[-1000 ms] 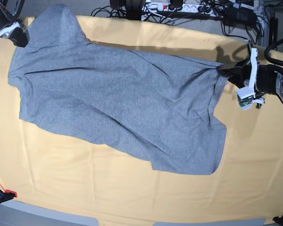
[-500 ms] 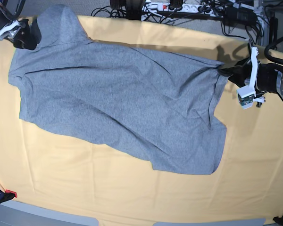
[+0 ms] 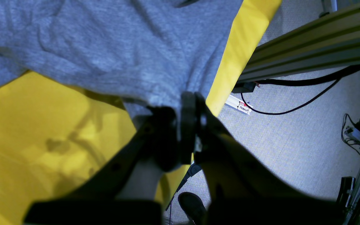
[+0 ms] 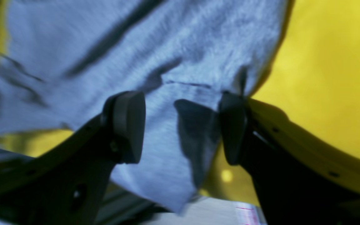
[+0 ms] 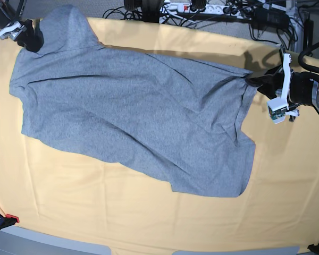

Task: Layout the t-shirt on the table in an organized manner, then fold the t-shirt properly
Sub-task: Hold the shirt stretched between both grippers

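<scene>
The grey t-shirt (image 5: 133, 114) lies spread, plain side up and creased, across the yellow table (image 5: 149, 223), one part reaching past the far edge at the base view's upper left. The left gripper (image 5: 253, 81) is pinched tight on the shirt's edge at the right of that view, the cloth bunched between its pads. The right gripper (image 4: 180, 128) stands wide apart over the shirt's corner, gripping nothing.

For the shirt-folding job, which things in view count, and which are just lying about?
Job:
- t-shirt
- table
- left gripper, shut on the shirt's edge
- right gripper, open over the shirt

Lying about:
- cables behind the table
- power strip
- floor cable
</scene>
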